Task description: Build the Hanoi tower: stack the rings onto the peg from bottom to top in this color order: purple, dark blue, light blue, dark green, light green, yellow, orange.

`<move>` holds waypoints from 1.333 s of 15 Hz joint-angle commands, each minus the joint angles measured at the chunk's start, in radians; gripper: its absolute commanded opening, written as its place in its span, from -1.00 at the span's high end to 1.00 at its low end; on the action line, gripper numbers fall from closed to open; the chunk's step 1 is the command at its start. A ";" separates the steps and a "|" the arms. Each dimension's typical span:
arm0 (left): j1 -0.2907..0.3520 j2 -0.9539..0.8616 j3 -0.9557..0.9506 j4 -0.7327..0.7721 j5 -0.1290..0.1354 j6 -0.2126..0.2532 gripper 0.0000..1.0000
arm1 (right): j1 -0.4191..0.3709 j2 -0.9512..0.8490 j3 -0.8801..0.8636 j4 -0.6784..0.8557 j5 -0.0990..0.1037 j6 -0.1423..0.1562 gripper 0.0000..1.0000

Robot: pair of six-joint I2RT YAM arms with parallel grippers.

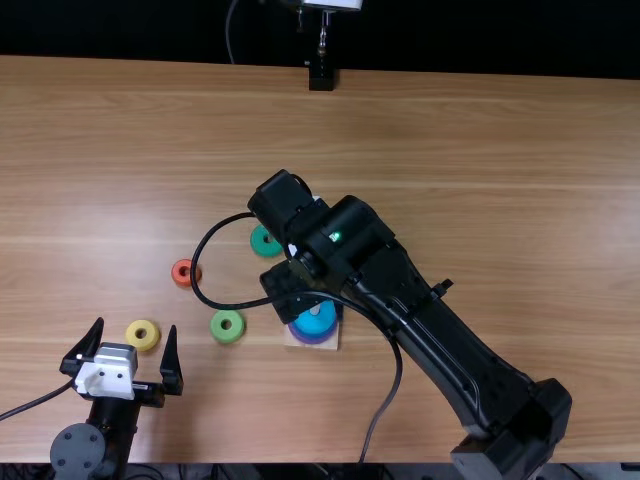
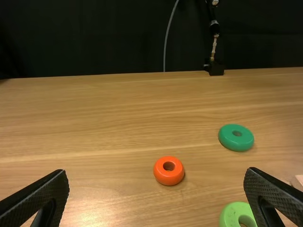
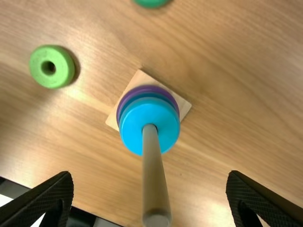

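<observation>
3 rings are seated on the peg (image 3: 152, 170): the purple ring (image 3: 147, 88) lowest, then the dark blue ring (image 3: 142, 96), then the light blue ring (image 3: 130, 127). The stack is carried by the square wooden base (image 3: 184, 106), just below the centre of the top view. 4 rings are left loose on the table (image 1: 480, 180): the dark green ring (image 1: 259, 246) slightly left of centre, the light green ring (image 3: 61, 68) left of the base, and the orange ring (image 2: 168, 177) and yellow ring (image 1: 142, 346) farther left.

The right gripper (image 3: 150, 176) is poised over the peg with its jaws wide apart and nothing held. The left gripper (image 1: 135, 326), at the lower left of the top view, is likewise spread and empty, with the yellow ring seen between its fingertips from above.

The dark green ring is judged to be needed next. If the right gripper were swung sideways while low, the peg could be caught by a finger and the base tipped or dragged. If the 2 greens were confused, the order would be spoiled. If a ring were gripped off-centre, it could be tilted and jammed on the peg's tip. If the left gripper were closed now, the yellow ring would not be touched.
</observation>
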 commanded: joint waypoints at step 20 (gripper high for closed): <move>0.008 -0.012 -0.050 -0.011 0.004 0.011 -1.00 | -0.656 -1.272 -1.247 1.289 -0.016 -0.022 -1.00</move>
